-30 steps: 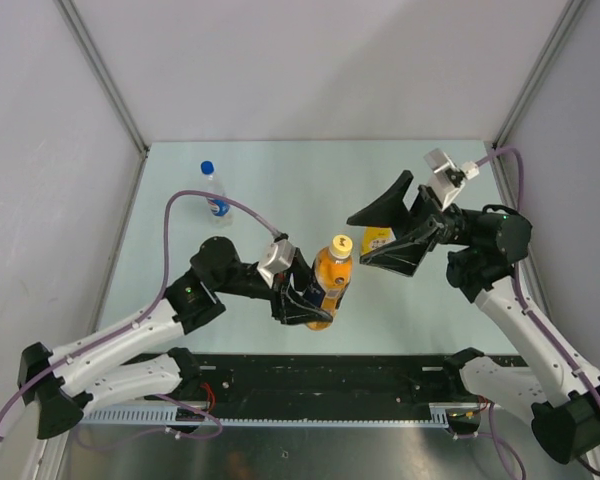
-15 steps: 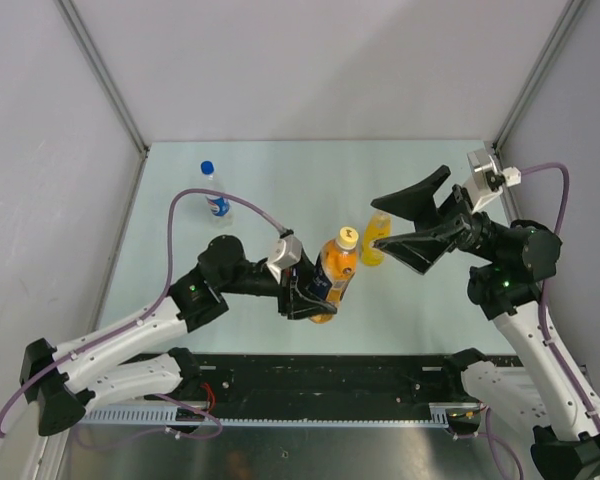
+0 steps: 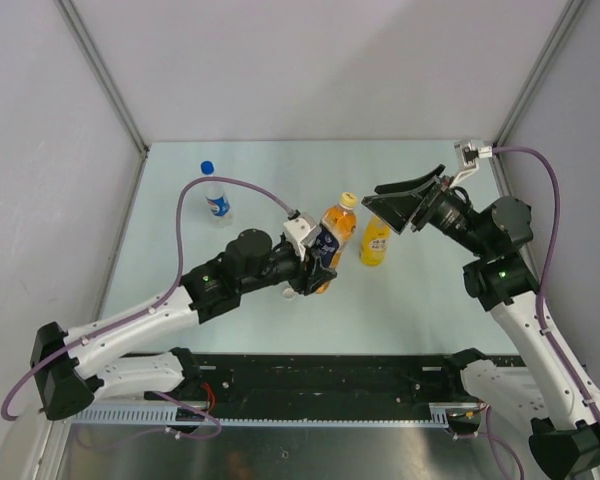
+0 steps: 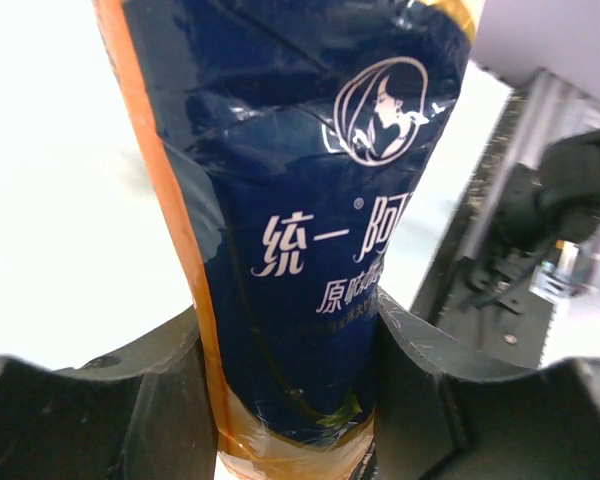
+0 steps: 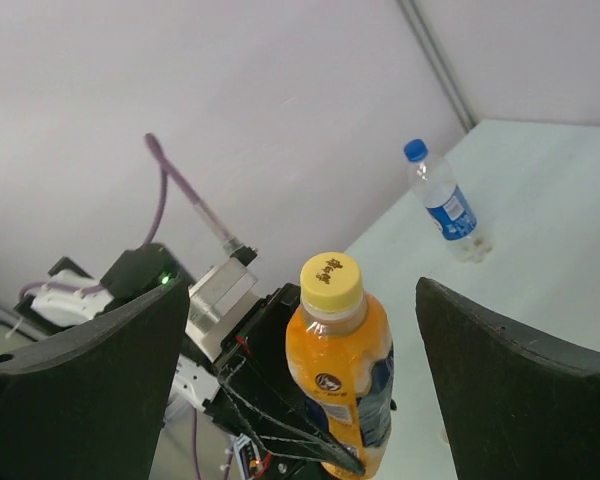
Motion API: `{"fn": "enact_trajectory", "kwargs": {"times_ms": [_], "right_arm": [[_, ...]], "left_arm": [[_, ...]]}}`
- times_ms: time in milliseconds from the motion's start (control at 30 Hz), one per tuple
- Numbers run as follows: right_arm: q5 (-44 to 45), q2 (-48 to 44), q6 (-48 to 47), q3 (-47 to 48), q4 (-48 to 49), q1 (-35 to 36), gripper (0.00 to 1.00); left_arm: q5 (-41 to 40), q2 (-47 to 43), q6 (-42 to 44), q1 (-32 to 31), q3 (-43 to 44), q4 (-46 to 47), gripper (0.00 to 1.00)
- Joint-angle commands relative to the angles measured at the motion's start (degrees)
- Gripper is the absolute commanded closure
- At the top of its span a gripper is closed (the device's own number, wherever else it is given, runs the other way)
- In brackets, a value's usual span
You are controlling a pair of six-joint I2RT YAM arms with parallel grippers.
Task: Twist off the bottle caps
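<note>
While clenched on the dark-labelled bottle (image 3: 332, 238), the left gripper (image 3: 315, 264); right gripper (image 3: 375, 197) spread wide, empty, near the yellow cap (image 3: 348, 200)

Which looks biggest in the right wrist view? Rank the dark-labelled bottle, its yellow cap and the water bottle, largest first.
1. dark-labelled bottle, nearest the camera.
2. water bottle, far off, so its true size is unsure.
3. yellow cap.
</note>
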Motion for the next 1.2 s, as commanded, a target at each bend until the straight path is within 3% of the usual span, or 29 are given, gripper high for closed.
{"fn": "enact_trajectory", "kwargs": {"times_ms": [0,500,700,900,1167], "right_arm": [[6.3,0.5,-0.9,3.3,-4.3,0.6,0.01],[28.4,9.1,-8.2,9.0,-14.8,15.6,0.01],[31.8,10.2,-7.5,9.5,-16.7,15.8,0.08],[31.7,10.2,-6.6,9.5,-16.4,16.0,0.28],[30.8,10.5,-5.4,9.4,-15.0,16.0,0.41]], "left_arm": [[-22.5,0.8,0.9,-3.5,4.7,-5.8,1.00],[-67.6,14.6,3.3,-17.8,14.4,-17.5,1.00],[-69.5,16.7,3.2,-18.7,16.5,-18.2,1.00],[-68.1,17.2,3.5,-18.8,16.8,-18.3,1.00],[-66.9,17.8,3.5,-19.1,16.7,-18.4,1.00]]}}
